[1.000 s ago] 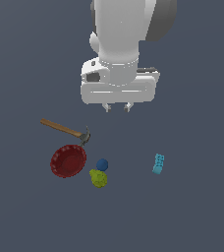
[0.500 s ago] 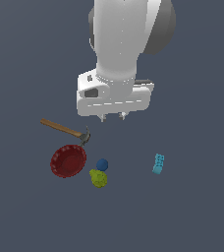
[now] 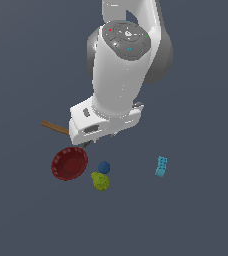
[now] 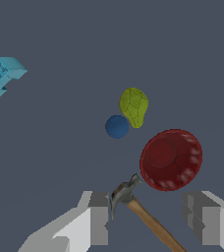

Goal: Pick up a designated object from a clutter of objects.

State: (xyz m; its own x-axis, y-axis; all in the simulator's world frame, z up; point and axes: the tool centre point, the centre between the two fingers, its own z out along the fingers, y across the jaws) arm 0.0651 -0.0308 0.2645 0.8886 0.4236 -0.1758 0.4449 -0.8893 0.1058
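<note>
the red bowl is lying on the dark worktop at the exterior view's left end of the group, free of any grip. just beside its rim, the blue ball and the pear are sitting close together, the pear nearly touching the ball. the hammer is lying near the bowl, its metal head pointing toward the bowl's edge and its wooden handle running away from it. the cyan brick is resting well apart from the rest, toward the exterior view's right. the gripper is hanging above the hammer with its fingers spread wide and nothing between them.
</note>
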